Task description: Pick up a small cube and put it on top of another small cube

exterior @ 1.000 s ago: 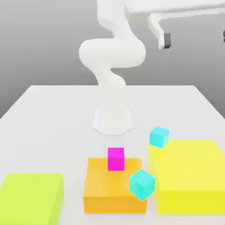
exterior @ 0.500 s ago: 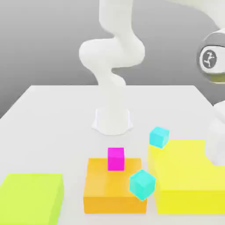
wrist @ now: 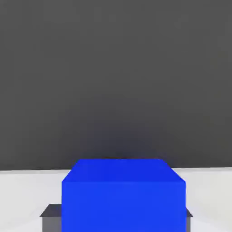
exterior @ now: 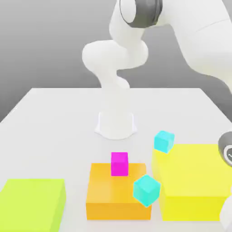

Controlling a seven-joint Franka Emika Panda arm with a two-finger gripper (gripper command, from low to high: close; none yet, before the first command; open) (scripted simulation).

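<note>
The small cube (wrist: 123, 195), dark blue, looms close in the hand view, at the edge of a dark grey surface with a pale surface beyond. My gripper (wrist: 120, 219) straddles it: a dark grey finger (wrist: 50, 216) presses one side of the cube and the other finger edges out at the opposite side, so the gripper is shut on it. In the exterior view a magenta cube (exterior: 119, 163) stands on an orange block (exterior: 108, 195). My arm bends over the table and comes down at the exterior view's lower right, where a dark joint (exterior: 226, 152) shows.
One cyan cube (exterior: 163, 141) leans at the back corner of a large yellow block (exterior: 195, 176); another cyan cube (exterior: 147, 190) sits tilted between the orange and yellow blocks. A lime block (exterior: 31, 204) lies at the front left. The arm's base (exterior: 116, 124) stands mid-table.
The arm has swung from high at the exterior view's upper right down to its lower right edge. The hand, seen up there a second ago, has left that spot.
</note>
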